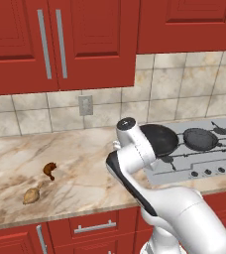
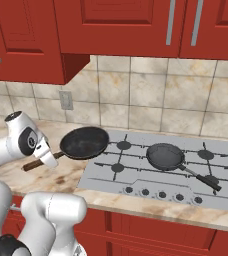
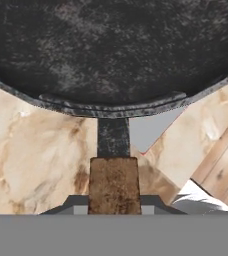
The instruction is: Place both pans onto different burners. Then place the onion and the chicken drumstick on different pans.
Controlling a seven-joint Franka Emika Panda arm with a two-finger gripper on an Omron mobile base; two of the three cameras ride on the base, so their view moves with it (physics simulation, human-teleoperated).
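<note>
My gripper (image 3: 114, 202) is shut on the brown wooden handle (image 3: 114, 182) of the wider black pan (image 3: 111, 50). In the right base view the gripper (image 2: 49, 159) holds this pan (image 2: 84, 142) level at the cooktop's left edge, its handle (image 2: 32, 164) sticking out over the counter. The smaller dark-grey pan (image 2: 165, 156) (image 1: 200, 139) rests on the middle burner, handle toward the front right. Bare burners (image 2: 123, 145) (image 2: 117, 167) lie just right of the held pan. Far left on the counter lie the tan onion (image 1: 31, 195) and the reddish-brown chicken drumstick (image 1: 49, 170).
The silver cooktop (image 2: 136, 180) has a row of black knobs (image 2: 162, 194) along its front. Red cabinets (image 1: 60, 44) hang above the counter, and a wall outlet (image 1: 85, 104) sits on the tiled backsplash. Marble counter (image 1: 75, 168) stretches left of the cooktop.
</note>
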